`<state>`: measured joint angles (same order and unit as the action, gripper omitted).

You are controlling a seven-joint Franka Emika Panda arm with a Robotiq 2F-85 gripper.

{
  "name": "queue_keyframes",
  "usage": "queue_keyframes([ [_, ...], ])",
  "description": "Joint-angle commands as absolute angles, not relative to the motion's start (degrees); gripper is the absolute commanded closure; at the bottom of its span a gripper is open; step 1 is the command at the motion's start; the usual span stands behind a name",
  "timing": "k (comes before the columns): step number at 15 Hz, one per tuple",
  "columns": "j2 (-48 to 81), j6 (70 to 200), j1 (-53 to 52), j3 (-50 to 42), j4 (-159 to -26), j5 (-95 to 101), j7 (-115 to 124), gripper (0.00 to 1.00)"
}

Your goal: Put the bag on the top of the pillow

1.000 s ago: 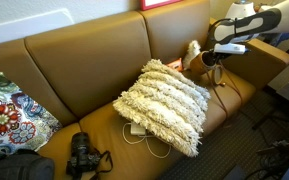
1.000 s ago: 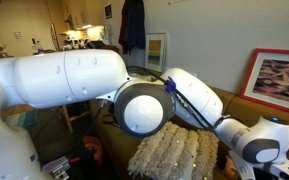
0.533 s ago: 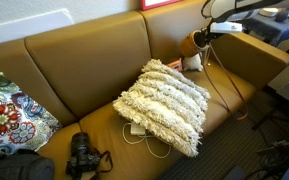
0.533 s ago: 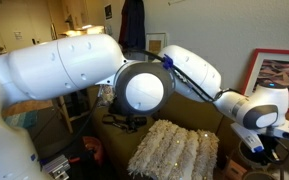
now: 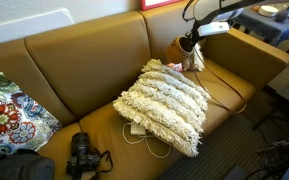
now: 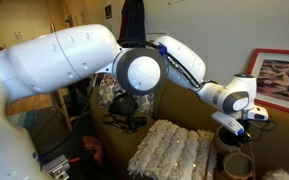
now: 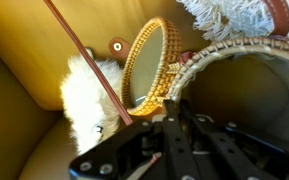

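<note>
The fingers (image 7: 174, 140) are closed on the rim of the bag (image 7: 249, 95), and the wrist view shows its round mouth at the right. In an exterior view the bag (image 5: 187, 46) hangs from the fingers near the corner of the backrest, clear of the tan padded armrest (image 5: 104, 125), with its thin strap (image 5: 227, 88) trailing down in a loop over the seat. The pillow (image 5: 164, 100) leans against the backrest just beside and below the bag, not touching it. From another exterior view the bag (image 6: 236, 164) sits right under the fingers, next to the pillow's edge (image 6: 174, 155). Behind the bag lies a white fluffy thing (image 7: 84, 95), and the bag's woven round lid hangs open from its rim. A white cable (image 5: 144, 136) runs out from under the pillow. Further along the seat are a black camera (image 5: 82, 155), a floral pillow (image 5: 9, 110) and a dark bag (image 5: 19, 166), all well apart from the fingers
</note>
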<state>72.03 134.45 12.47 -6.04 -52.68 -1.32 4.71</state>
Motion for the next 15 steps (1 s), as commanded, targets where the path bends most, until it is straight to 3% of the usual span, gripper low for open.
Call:
queue_keyframes([
  [1, 63.7, 135.9, 9.5, -6.4, -64.2, 1.3, 1.5, 0.98],
  [15, 42.4, 145.3, -8.7, -9.6, -97.7, 19.6, 4.1, 0.98],
])
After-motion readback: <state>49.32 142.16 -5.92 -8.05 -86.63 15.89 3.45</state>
